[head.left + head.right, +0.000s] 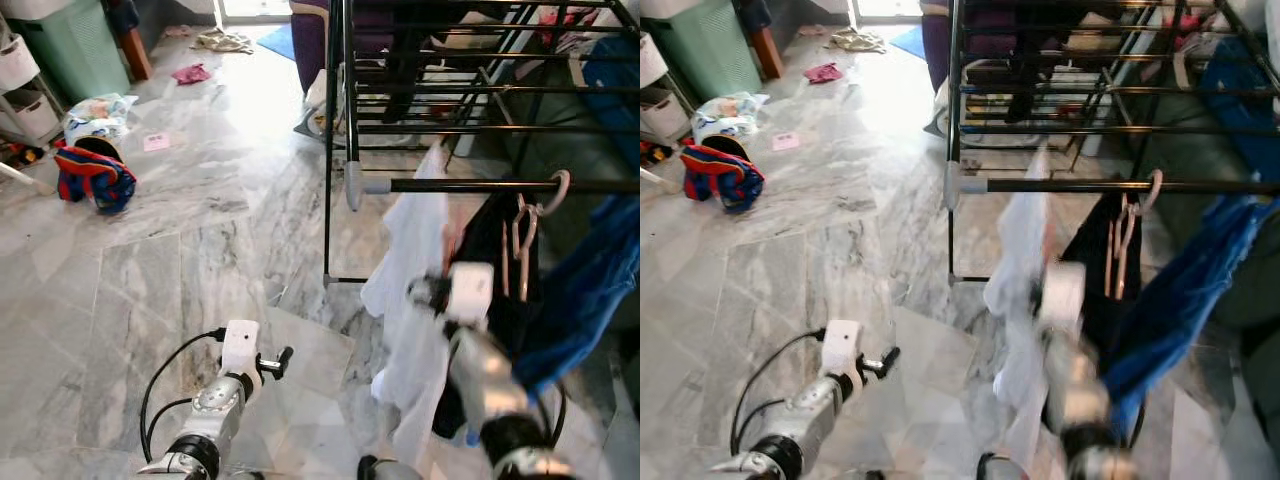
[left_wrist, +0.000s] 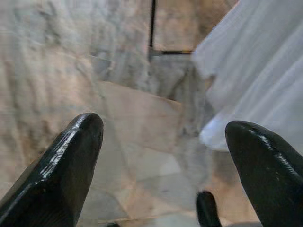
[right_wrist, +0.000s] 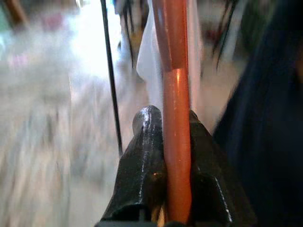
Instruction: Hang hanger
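Note:
An orange hanger [image 3: 176, 94] is clamped between the black fingers of my right gripper [image 3: 165, 118], which is shut on it. A white garment [image 1: 415, 270] droops from that hanger beside my raised right arm [image 1: 470, 300], just below the drying rack's front rail [image 1: 470, 185]. Pale pink hangers [image 1: 522, 232] are hooked on that rail, with a black garment [image 1: 500, 260] and a blue one [image 1: 585, 290] under it. My left gripper [image 2: 165, 137] is open and empty, held high over the marble floor [image 1: 180, 270]. The scene around the right arm is blurred.
The black rack's upright post [image 1: 328, 150] stands just left of the white garment. A red and blue cloth [image 1: 95, 180], a plastic bag [image 1: 100, 110] and a pink rag [image 1: 190, 73] lie on the floor at left. A green bin [image 1: 65, 45] stands far left.

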`<state>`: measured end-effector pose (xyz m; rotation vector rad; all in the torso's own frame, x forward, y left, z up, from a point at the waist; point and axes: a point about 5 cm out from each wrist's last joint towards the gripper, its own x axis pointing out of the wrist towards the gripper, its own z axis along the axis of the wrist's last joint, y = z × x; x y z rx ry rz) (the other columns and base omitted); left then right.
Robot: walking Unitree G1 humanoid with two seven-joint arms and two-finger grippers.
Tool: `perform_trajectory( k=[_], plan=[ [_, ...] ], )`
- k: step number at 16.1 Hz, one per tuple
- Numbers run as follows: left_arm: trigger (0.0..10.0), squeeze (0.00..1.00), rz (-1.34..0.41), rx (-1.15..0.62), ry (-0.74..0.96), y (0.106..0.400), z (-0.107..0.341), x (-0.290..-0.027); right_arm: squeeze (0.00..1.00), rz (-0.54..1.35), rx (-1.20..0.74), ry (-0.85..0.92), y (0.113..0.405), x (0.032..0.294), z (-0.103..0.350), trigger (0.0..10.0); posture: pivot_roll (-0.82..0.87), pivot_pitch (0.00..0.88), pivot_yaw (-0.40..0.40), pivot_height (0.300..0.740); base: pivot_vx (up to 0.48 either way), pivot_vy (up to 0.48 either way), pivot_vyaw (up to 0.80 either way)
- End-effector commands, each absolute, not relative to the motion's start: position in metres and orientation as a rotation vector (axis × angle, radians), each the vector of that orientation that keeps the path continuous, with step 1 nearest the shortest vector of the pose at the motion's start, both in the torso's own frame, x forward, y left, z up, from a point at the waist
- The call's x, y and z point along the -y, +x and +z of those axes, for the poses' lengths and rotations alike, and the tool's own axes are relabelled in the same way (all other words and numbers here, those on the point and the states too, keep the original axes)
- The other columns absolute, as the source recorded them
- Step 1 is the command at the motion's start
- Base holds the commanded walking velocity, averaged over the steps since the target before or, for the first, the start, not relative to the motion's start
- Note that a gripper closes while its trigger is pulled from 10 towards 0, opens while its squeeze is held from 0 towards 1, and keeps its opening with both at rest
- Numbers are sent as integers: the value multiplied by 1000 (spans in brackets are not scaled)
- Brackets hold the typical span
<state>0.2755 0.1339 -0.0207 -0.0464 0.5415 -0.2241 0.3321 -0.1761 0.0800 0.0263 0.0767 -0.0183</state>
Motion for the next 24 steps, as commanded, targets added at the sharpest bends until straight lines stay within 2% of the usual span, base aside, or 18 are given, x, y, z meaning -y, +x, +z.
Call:
perform_trajectory(
  k=[1,6,10,14,19,24],
  plan=[
    [10000,0,-221,-557,-28,272,-24,-135,0,-6,-12,41,335,173,92,10000,-91,134,13,740,0,0,0],
    [10000,0,-221,-563,-15,271,-25,-137,0,33,-26,45,328,160,91,10000,-94,140,21,740,0,0,0],
    [10000,0,-230,-566,-7,271,-25,-136,0,33,-28,87,341,161,105,10000,-99,141,27,740,0,0,0],
    [10000,0,-236,-564,-4,272,-24,-135,0,37,-83,185,354,150,115,10000,-96,145,28,740,0,0,0],
    [10000,0,-235,-568,3,271,-25,-136,0,97,-291,199,359,132,101,10000,-85,150,24,740,0,0,0],
    [10000,0,-234,-575,11,270,-26,-138,0,64,-364,220,353,139,88,10000,-90,153,30,740,0,0,0]
  ],
)
